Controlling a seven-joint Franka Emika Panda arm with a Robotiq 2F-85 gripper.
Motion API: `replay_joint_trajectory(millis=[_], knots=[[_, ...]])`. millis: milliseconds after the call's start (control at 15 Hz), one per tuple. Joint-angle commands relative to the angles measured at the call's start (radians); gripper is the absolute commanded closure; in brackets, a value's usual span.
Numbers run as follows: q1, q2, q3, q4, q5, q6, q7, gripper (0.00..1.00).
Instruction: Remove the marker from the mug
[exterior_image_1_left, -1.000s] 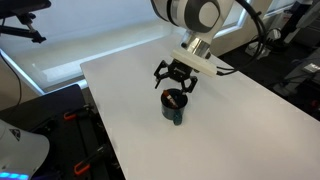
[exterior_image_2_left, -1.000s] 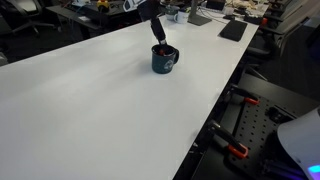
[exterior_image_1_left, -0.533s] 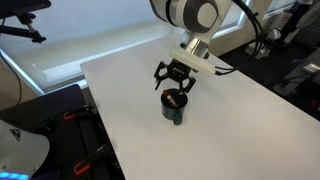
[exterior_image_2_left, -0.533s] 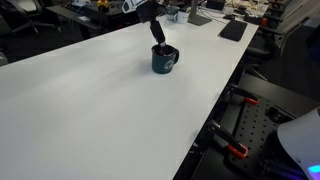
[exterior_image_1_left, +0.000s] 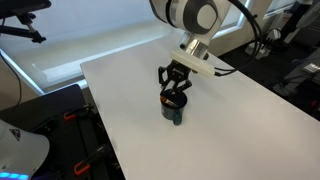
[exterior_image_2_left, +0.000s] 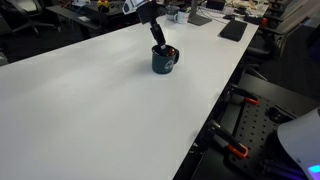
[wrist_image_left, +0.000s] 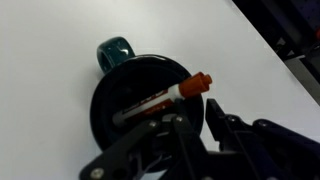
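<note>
A dark mug (wrist_image_left: 112, 98) with a teal handle (wrist_image_left: 114, 50) stands on the white table (exterior_image_1_left: 240, 125). It shows in both exterior views, mug (exterior_image_1_left: 174, 110) and mug (exterior_image_2_left: 163, 62). The marker (wrist_image_left: 160, 98) leans inside it, white-bodied, with its red-orange end (wrist_image_left: 198, 85) at the rim. My gripper (wrist_image_left: 200, 112) hangs straight over the mug, its fingers drawn close together with a narrow gap right at the marker's red-orange end. Whether they press on the marker does not show. From outside, the gripper (exterior_image_1_left: 175, 90) dips into the mug's mouth, as does the gripper (exterior_image_2_left: 159, 38).
The white table ends close to the mug on one side, table edge (exterior_image_2_left: 225, 85). Black clamps with orange handles (exterior_image_2_left: 238, 152) sit below that edge. A dark flat item (exterior_image_2_left: 233, 30) lies at the far end. Desks and cables fill the background.
The fingers have drawn in from wide open to a narrow gap around the marker's top. The arm and the mug have stayed in place.
</note>
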Motion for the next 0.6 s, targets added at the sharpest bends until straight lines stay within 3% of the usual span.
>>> replay_joint_trajectory(millis=[0,67,400,533], knots=[[-0.002,0.005,0.005,0.015,-0.018,-0.016,-0.008,0.51],[-0.002,0.004,0.003,0.013,-0.018,-0.015,-0.002,0.51],[-0.005,-0.008,-0.006,0.004,-0.018,-0.019,0.017,0.11],[-0.01,-0.007,-0.01,0.002,-0.013,-0.023,0.024,0.01]])
